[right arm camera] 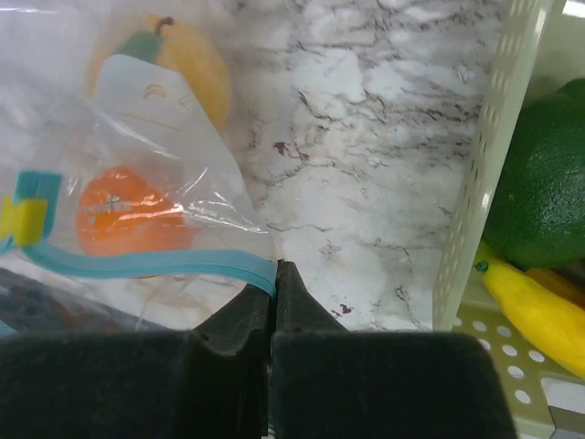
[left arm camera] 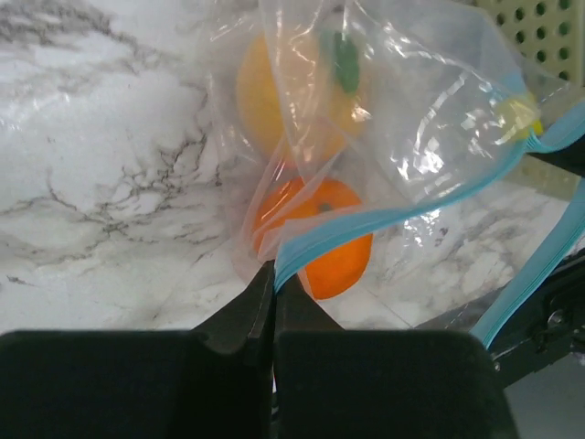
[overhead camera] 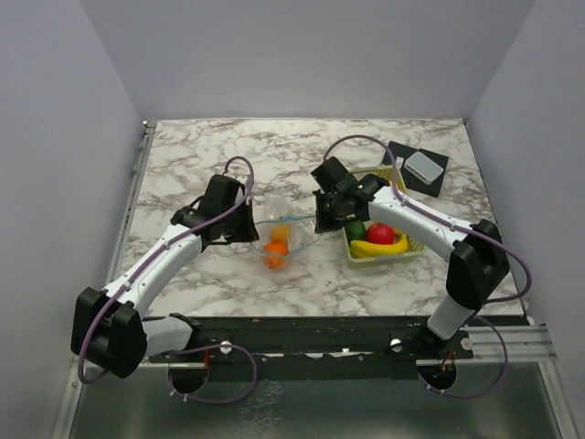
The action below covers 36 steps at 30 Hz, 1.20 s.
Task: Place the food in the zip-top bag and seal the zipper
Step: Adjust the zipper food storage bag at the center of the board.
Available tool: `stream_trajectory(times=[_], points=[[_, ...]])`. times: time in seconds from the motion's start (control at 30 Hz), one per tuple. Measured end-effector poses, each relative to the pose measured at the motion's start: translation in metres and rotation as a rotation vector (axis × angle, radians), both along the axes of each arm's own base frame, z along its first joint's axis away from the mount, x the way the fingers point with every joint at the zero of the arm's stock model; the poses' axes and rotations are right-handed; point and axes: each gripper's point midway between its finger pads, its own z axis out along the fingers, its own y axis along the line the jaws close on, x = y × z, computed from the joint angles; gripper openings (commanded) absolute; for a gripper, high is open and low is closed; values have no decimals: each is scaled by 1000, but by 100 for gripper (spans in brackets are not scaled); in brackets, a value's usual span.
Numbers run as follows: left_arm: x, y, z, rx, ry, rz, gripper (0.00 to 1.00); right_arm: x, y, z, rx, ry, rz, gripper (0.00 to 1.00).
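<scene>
One clear floppy plastic zip-top bag (overhead camera: 274,224) at the centre holds two toy foods: one round orange fruit (left arm camera: 329,247) and one orange-yellow pear-shaped piece (left arm camera: 274,101). At 3 o'clock, one pale yellow-green perforated plastic basket (overhead camera: 388,257) holds four more: one red round fruit (overhead camera: 380,234), one green round fruit (overhead camera: 355,230), one yellow toy banana (overhead camera: 375,248) and one orange-yellow piece. At 1 o'clock, one black square mat (overhead camera: 439,179) carries one grey-white box (overhead camera: 421,166).
</scene>
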Motion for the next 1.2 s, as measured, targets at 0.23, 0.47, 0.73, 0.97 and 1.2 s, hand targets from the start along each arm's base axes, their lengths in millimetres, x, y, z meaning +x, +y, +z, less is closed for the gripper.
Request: stream_trajectory(times=[0.23,0.47,0.73,0.97,1.2], points=[[30,-12,96,-86,-226,-4,0,23,12,89,113,-176,-12,1],[33,-8,187,-155,-447,4,0,28,5,179,233,-363,-34,1],[26,-4,75,-50,-203,12,0,25,4,80,84,-184,-27,1],[3,1,-3,7,-7,10,0,17,5,31,17,-67,-18,1],[31,-14,101,-108,-246,-5,0,28,13,100,111,-182,-19,1]])
